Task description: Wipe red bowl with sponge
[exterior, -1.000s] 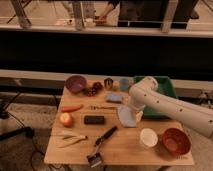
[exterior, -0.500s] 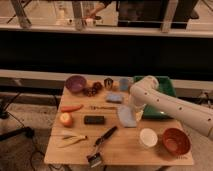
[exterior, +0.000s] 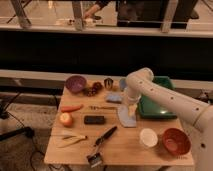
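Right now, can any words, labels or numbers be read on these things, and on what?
None can be read: no writing shows on the red bowl, sponge, white cup or green tray.
The gripper, above the grey-blue cloth beside the sponge, shows none either.

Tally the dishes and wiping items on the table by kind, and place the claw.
Bowls: 2, the red bowl and purple bowl
Cups: 3, the white cup, light-blue cup and small metal cup
Sponges: 1, the sponge
Cloths: 1, the grey-blue cloth
Total: 7
The claw hangs over the cloth, beside the sponge.
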You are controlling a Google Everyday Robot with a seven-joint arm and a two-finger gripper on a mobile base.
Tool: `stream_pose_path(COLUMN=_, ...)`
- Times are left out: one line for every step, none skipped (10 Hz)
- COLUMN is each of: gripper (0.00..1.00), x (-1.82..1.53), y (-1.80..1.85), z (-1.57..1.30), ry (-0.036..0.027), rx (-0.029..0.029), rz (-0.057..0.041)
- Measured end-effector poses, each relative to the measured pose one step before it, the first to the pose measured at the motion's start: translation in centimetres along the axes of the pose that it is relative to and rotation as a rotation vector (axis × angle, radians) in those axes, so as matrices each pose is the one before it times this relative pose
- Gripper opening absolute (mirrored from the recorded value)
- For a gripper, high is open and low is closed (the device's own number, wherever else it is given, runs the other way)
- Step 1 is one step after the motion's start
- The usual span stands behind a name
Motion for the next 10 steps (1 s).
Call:
stream_pose_path(gripper=0.80, x=-0.130, y=-0.302, z=-0.029, ry=-0.00876, rx=-0.00173, rz=0.00889)
stream_pose_path(gripper=0.80, x=0.237, y=0.111, z=0.117, ry=0.00500, rx=-0.00059, rz=0.00972)
stream_pose_path(gripper=0.80, x=-0.613, y=-0.660, z=0.522, ry=-0.00462, rx=0.01720, rz=0.00655)
stream_pose_path(gripper=0.80, x=-0.266, y=-0.702, z=0.528, ry=0.00376, rx=0.01145, rz=0.00457)
stream_pose_path(gripper=0.80, x=-0.506, y=-1.193, z=0.851, ry=-0.00283, rx=0.01594, rz=0.01769)
stream_pose_path(gripper=0.80, x=0.124, y=-0.394, z=0.357, ry=0.00818, rx=0.00805, rz=0.00779)
stream_pose_path(gripper=0.80, x=-0.352, y=-0.575, z=0.428, ry=0.00293, rx=0.00898, rz=0.00737)
stream_pose_path(gripper=0.80, x=-0.728, y=-1.075, z=0.552, ry=0.00335, rx=0.00987, rz=0.00298)
stream_pose_path(gripper=0.80, x=-0.682, y=-1.330, z=0.587, ry=0.00225, rx=0.00726, rz=0.00163)
stream_pose_path(gripper=0.80, x=-0.096, y=-0.778, z=0.241, ry=0.00037, rx=0.00518, rz=0.00491)
